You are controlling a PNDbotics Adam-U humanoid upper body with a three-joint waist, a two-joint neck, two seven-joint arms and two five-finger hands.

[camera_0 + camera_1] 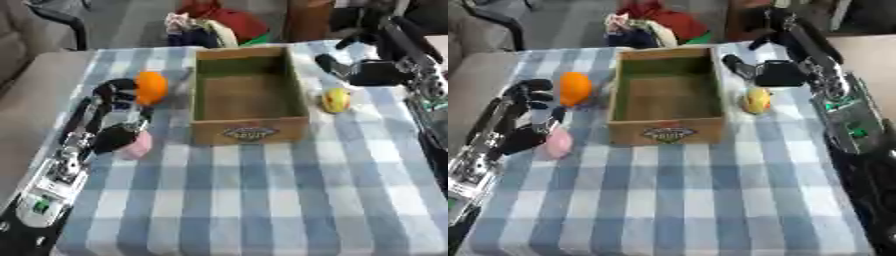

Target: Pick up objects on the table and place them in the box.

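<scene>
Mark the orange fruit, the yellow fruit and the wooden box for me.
orange fruit [151, 87], left eye view, middle of its skin.
yellow fruit [336, 100], left eye view, its centre.
wooden box [250, 132], left eye view, front wall by the label.

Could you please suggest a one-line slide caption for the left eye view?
Left hand at an orange fruit, right hand above a yellow fruit, empty wooden box between them.

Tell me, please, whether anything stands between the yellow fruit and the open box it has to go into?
Only the box's own right wall separates them. The yellow fruit lies just outside it on the cloth, the right hand just behind it. The box looks empty.
</scene>
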